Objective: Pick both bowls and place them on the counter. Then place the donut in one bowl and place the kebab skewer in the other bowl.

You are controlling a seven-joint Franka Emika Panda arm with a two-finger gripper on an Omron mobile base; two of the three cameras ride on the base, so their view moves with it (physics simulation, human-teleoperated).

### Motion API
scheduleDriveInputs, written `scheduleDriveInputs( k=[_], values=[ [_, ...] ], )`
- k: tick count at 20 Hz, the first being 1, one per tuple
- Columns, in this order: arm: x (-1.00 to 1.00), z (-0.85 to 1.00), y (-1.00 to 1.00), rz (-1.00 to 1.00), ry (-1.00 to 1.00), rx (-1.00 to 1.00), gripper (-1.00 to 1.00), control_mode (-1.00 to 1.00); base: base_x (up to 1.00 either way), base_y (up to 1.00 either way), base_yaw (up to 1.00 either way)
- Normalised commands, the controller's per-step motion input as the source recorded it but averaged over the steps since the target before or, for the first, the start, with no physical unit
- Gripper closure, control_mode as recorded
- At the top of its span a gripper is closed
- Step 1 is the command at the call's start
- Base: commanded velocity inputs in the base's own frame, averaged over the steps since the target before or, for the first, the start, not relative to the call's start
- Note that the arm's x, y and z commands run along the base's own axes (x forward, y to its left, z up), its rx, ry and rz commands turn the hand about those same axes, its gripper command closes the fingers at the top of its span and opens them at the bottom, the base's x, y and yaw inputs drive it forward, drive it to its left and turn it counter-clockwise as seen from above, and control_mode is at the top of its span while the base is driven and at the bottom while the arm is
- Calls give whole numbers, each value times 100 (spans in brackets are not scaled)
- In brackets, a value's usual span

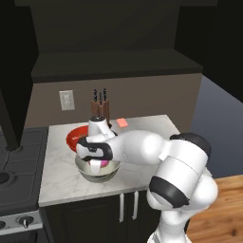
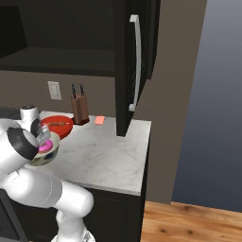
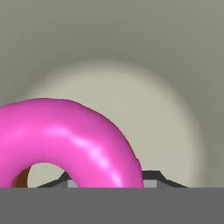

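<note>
The cream-grey bowl (image 1: 97, 173) (image 2: 47, 155) stands on the marble counter (image 1: 142, 133) (image 2: 104, 156) near its front edge. My gripper (image 1: 98, 163) (image 2: 44, 144) (image 3: 105, 180) reaches down into it, shut on the pink donut (image 1: 97, 164) (image 2: 45, 148) (image 3: 65, 140). In the hand view the donut hangs just over the bowl's pale inner floor (image 3: 131, 87). Right behind stands the glossy red bowl (image 1: 73, 137) (image 2: 57, 126), and the kebab skewer (image 2: 56, 124) lies across its inside.
A knife block (image 1: 100, 109) (image 2: 79, 109) stands at the back wall, with a small orange-pink block (image 1: 122, 122) (image 2: 99, 120) beside it. The dark stove (image 1: 19, 166) adjoins the counter's left end. A dark wall cabinet door with a silver handle (image 2: 134, 61) hangs open above the counter's right part.
</note>
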Motion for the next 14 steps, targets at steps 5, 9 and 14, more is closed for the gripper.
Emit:
scheduleDriveInputs(
  k=[5, 9, 14],
  values=[
    [8, -11, 3, -5, 0, 0, 100, -100, 0, 0, 0],
    [1, -8, 5, -5, 0, 0, 100, -100, 0, 0, 0],
    [-6, 0, 8, -5, 0, 0, -100, -100, 0, 0, 0]
  ],
)
